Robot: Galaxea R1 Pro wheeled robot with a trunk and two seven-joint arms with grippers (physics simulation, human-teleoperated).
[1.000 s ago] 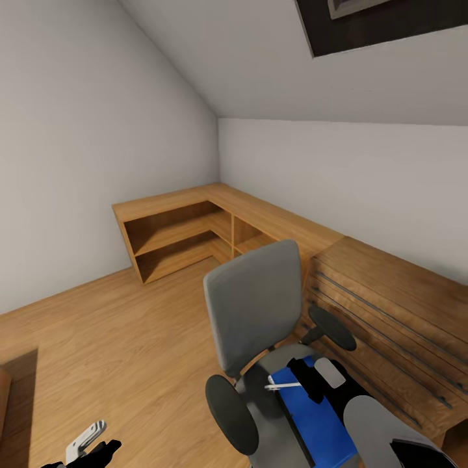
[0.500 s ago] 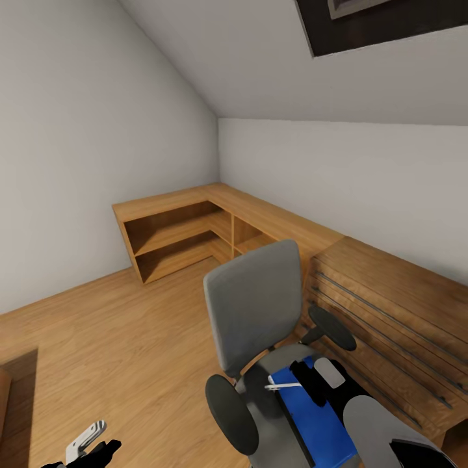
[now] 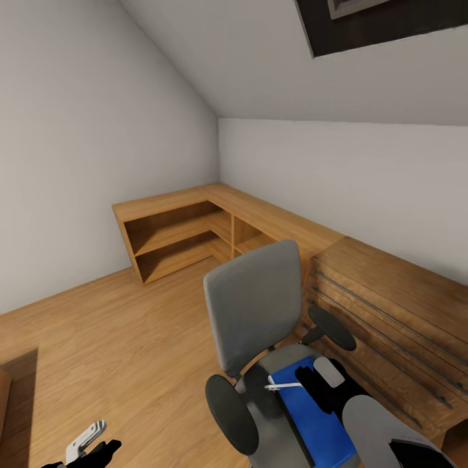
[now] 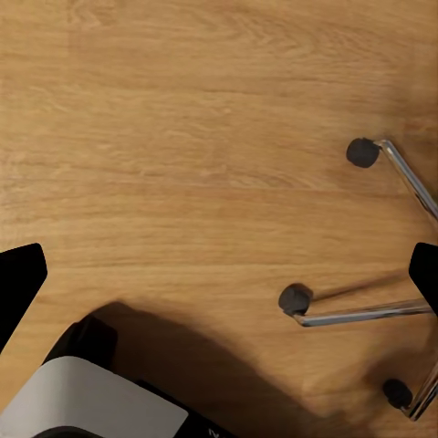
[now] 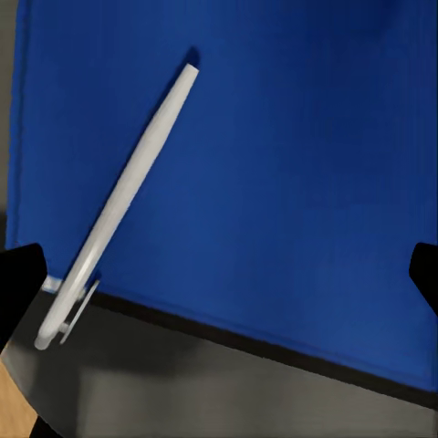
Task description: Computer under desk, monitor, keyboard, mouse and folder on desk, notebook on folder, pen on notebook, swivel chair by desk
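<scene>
Nearest to me, at the bottom of the head view, my left gripper (image 3: 91, 448) hangs low over the wood floor (image 3: 117, 338). Its wrist view looks straight down on the boards, with a dark fingertip at each side edge. The fingers are spread wide and there is nothing between them.

That same wrist view takes in the chrome legs and black castors (image 4: 294, 299) of the swivel chair (image 3: 257, 312).

My right gripper (image 3: 318, 383) is over the chair seat, just above the folder (image 3: 312, 416). In its wrist view the two fingertips sit at opposite edges of the picture, so the jaws are wide apart and hold nothing.

The folder lies flat on the grey seat. The pen (image 5: 119, 210) rests across the folder's corner, its clip end overhanging the edge onto the seat. In the head view the pen (image 3: 283, 386) shows as a thin white line at the folder's near-left edge.

The chair stands close beside a light-wood drawer chest (image 3: 390, 325) with long bar handles. Its backrest is turned toward the room's corner.

Farther off, a low L-shaped wooden shelf unit (image 3: 188, 234) follows the two white walls. A dark skylight (image 3: 383, 23) cuts into the sloped ceiling above.
</scene>
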